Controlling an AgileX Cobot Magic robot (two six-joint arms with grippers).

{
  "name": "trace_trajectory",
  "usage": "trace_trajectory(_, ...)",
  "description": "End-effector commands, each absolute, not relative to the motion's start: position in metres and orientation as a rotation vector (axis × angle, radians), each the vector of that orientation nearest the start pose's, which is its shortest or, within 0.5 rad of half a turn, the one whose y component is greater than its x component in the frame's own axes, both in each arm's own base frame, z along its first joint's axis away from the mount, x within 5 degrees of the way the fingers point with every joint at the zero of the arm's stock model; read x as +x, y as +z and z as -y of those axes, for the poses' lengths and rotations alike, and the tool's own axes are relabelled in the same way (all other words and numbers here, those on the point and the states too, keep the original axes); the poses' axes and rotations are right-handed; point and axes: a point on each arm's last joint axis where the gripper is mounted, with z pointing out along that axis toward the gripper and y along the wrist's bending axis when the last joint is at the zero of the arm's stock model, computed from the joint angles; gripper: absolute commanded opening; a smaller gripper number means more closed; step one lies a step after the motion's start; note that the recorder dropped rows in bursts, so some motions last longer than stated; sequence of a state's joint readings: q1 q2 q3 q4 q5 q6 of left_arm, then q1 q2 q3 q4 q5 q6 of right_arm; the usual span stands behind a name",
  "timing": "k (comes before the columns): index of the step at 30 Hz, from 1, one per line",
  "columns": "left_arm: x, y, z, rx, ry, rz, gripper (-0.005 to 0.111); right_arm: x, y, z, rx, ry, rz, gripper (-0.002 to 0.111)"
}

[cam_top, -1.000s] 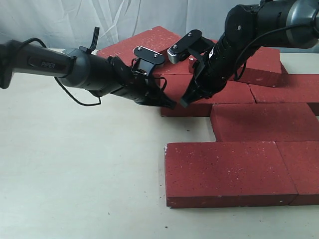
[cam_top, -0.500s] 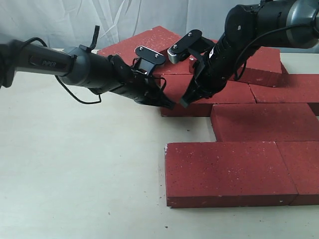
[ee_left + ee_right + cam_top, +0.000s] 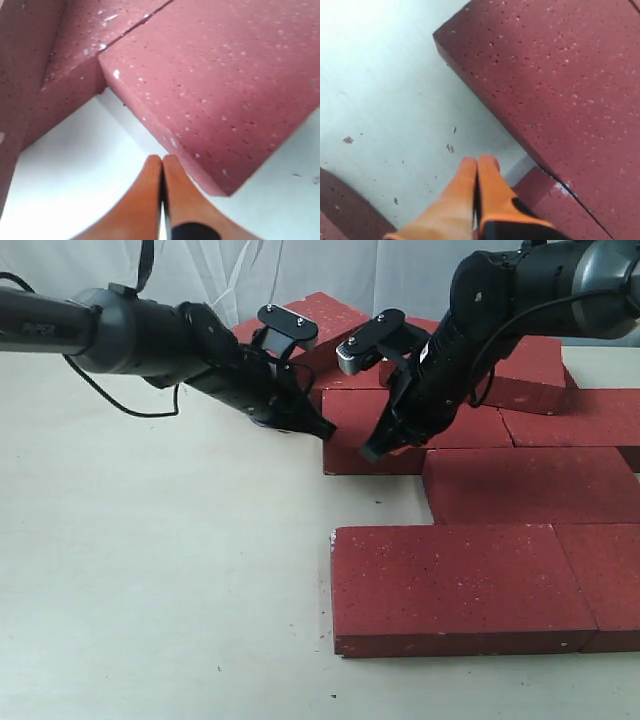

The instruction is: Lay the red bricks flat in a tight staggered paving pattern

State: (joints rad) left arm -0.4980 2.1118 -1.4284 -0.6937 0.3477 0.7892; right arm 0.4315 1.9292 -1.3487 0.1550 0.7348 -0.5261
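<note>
Exterior and wrist views of the paving scene: the pale bench [image 3: 150,570] is bare on the left, where the left arm reaches in. The left gripper [image 3: 325,430] has its orange fingers [image 3: 145,200] pressed together and empty, with the tip just beside the left end of the end brick [image 3: 475,432]; contact cannot be judged. The right gripper [image 3: 368,452] descends from the upper right, fingers likewise together and empty, its tip at the front edge of the same brick, above the bench. The red bricks [image 3: 460,580] lie flat in staggered rows over the right half of the bench, with more behind the arms
</note>
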Motion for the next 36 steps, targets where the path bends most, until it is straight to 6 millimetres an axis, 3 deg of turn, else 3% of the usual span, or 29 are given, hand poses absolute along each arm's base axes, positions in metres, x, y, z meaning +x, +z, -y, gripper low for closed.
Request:
trace_trajectory(1, 0.376, 0.188, 0.230, 0.984, -0.465, -2.322, 0.000, 0.361, 0.167, -0.178, -1.225, 0.180, -2.548, -0.001)
trace_trajectory(4, 0.368, 0.205, 0.216, 1.024, -0.432, -2.385, 0.000, 0.363, 0.155, -0.181, -1.314, 0.175, -2.508, -0.001)
trace_trajectory(8, 0.356, 0.218, 0.194, 0.977, -0.412, -2.409, 0.000, 0.369, 0.151, -0.183, -1.285, 0.157, -2.470, -0.001)
trace_trajectory(11, 0.348, 0.218, 0.178, 0.916, -0.377, -2.401, 0.000, 0.377, 0.153, -0.185, -1.216, 0.130, -2.400, -0.001)
trace_trajectory(15, 0.337, 0.204, 0.165, 0.892, -0.306, -2.389, 0.000, 0.383, 0.152, -0.185, -1.147, 0.123, -2.382, -0.001)
trace_trajectory(20, 0.337, 0.198, 0.162, 0.870, -0.274, -2.368, 0.000, 0.381, 0.146, -0.185, -1.161, 0.128, -2.407, -0.001)
trace_trajectory(26, 0.336, 0.203, 0.162, 0.865, -0.272, -2.352, 0.000, 0.363, 0.177, -0.185, -1.152, 0.252, -2.490, -0.001)
trace_trajectory(28, 0.335, 0.204, 0.162, 0.865, -0.275, -2.354, 0.000, 0.353, 0.179, -0.184, -1.233, 0.298, -2.542, -0.001)
trace_trajectory(31, 0.335, 0.204, 0.162, 0.868, -0.277, -2.357, 0.000, 0.351, 0.165, -0.183, -1.360, 0.296, -2.550, -0.001)
trace_trajectory(36, 0.335, 0.204, 0.162, 0.869, -0.278, -2.359, 0.000, 0.365, 0.144, -0.185, -1.319, 0.223, -2.496, -0.001)
